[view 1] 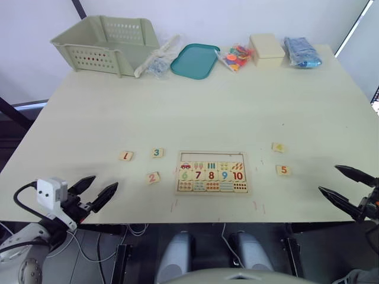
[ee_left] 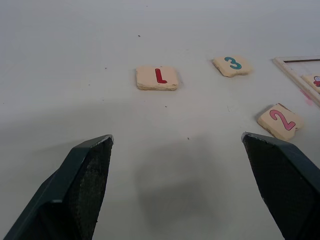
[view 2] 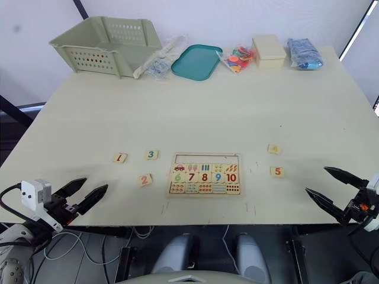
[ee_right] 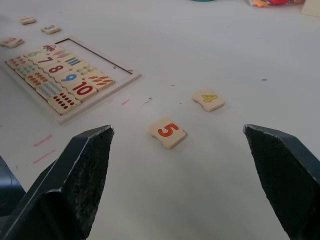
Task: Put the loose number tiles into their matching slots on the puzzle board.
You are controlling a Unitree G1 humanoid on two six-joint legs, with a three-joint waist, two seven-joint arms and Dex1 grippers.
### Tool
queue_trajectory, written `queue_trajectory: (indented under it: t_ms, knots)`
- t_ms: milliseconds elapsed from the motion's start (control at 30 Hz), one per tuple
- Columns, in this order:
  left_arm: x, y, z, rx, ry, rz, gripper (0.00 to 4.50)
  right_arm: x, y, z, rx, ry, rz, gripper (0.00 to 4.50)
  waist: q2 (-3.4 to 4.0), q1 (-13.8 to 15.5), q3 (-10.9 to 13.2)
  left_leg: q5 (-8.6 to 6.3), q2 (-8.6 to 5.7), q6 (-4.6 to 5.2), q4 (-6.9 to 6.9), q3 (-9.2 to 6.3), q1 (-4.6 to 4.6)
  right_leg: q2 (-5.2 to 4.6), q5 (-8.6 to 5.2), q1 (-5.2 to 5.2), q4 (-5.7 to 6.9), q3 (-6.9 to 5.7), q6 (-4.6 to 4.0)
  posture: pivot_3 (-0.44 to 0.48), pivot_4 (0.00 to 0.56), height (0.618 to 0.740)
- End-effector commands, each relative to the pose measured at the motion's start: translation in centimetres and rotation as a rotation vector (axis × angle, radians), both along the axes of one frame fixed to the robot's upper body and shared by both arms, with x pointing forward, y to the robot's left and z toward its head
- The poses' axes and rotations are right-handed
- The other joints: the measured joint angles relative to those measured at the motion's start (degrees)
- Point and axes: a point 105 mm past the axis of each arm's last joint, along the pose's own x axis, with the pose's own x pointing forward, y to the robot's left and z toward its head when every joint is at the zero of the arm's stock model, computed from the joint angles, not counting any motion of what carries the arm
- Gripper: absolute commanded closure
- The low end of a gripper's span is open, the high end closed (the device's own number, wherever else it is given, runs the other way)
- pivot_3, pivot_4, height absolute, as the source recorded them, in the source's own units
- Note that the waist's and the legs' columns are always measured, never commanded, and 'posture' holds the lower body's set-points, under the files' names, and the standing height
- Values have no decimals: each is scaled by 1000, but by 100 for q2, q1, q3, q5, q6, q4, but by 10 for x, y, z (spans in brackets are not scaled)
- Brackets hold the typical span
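I read 1 (ee_left: 157, 78), 3 (ee_left: 232, 65), 2 (ee_left: 280, 121), 5 (ee_right: 168, 132) and 4 (ee_right: 208, 99) on loose tiles; the puzzle board (view 1: 212, 173) carries 6, 7, 8, 9, 10.

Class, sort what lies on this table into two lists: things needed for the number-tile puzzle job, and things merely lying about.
Needed for the job:
tile 1
tile 2
tile 3
tile 4
tile 5
puzzle board

Just lying about:
green basket
teal tray
bag of coloured pieces
cream box
blue packet

black pointed fingers (view 1: 95, 192) – white wrist camera (view 1: 51, 191), black cable (view 1: 21, 204)
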Motion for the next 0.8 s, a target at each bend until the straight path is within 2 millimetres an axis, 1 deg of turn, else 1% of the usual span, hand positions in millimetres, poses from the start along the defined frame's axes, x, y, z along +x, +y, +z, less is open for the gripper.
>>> queue_trajectory:
  t_ms: [33,167,233,367,500,667,733,800]
  knots:
    - [-1,-2,8,0,-23,-13,127,0,2,6,-7,-35,23,143,0,-1,0,0,0,0,0,0,0,0,0,0,0,0,0,0,150,740]
    - [2,-5,18,2,-60,17,127,2,10,10,12,-63,72,143,0,-7,0,0,1,0,0,0,0,0,1,0,0,0,1,0,150,740]
    - [6,-11,23,-2,-72,21,127,3,18,16,20,-91,113,143,0,2,0,0,1,0,0,-1,0,-1,6,0,0,1,10,0,150,740]
    - [14,-19,31,9,-96,58,127,-1,35,22,34,-92,225,143,0,13,0,0,1,0,1,-2,0,-2,8,1,1,0,14,0,150,740]
    - [24,-20,33,78,-67,163,127,-1,49,31,51,-88,304,143,0,7,-1,0,1,0,2,-2,0,-2,9,2,2,0,15,0,150,740]
    - [35,-28,44,45,-53,209,127,2,50,30,54,-83,308,143,-3,18,-1,0,-2,0,2,-7,0,-1,10,2,4,-3,15,0,150,740]
    - [43,-31,45,101,0,210,127,3,47,27,52,-74,303,143,-4,42,-1,0,-3,0,3,-7,0,-2,10,3,4,-3,15,0,150,740]
    - [50,-24,44,155,42,241,127,3,47,27,51,-76,302,143,-1,39,-2,0,-7,0,6,-15,0,-1,10,6,7,-11,15,0,150,740]
